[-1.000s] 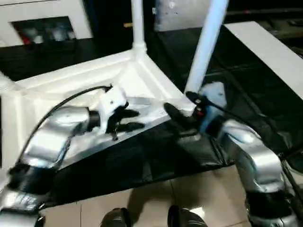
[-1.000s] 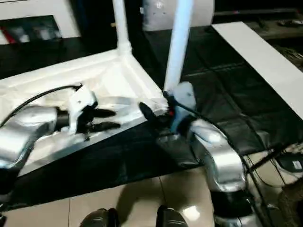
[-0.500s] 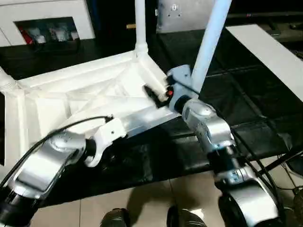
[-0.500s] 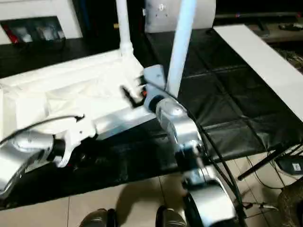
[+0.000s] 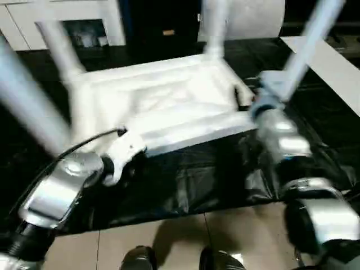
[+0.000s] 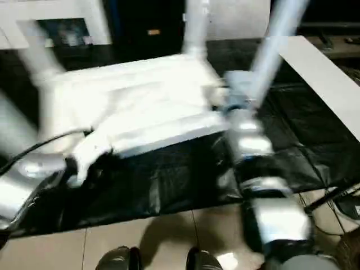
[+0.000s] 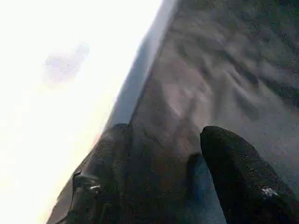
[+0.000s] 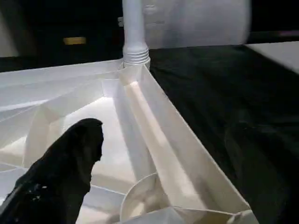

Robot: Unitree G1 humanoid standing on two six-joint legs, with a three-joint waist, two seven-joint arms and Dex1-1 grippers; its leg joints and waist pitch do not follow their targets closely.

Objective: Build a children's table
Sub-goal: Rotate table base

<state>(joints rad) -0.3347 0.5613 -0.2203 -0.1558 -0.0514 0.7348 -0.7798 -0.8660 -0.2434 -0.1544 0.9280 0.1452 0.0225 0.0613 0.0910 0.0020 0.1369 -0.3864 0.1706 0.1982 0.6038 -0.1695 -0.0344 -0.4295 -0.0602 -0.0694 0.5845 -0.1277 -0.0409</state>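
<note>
Upturned children's table point(image 5: 169, 107), seemingly 4 legs

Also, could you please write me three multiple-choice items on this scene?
1. The table top lies on: A the black cover; B the tiled floor; C a shelf.
2. The fitted legs are: A red; B white; C black.
3. The right gripper is: A shut on a leg; B shut on a cable; C open.
Answers: A, the top rests ribs-up on the cover. B, the upright legs are white like the top. C, its fingers stand far apart over the underside, holding nothing.
</note>
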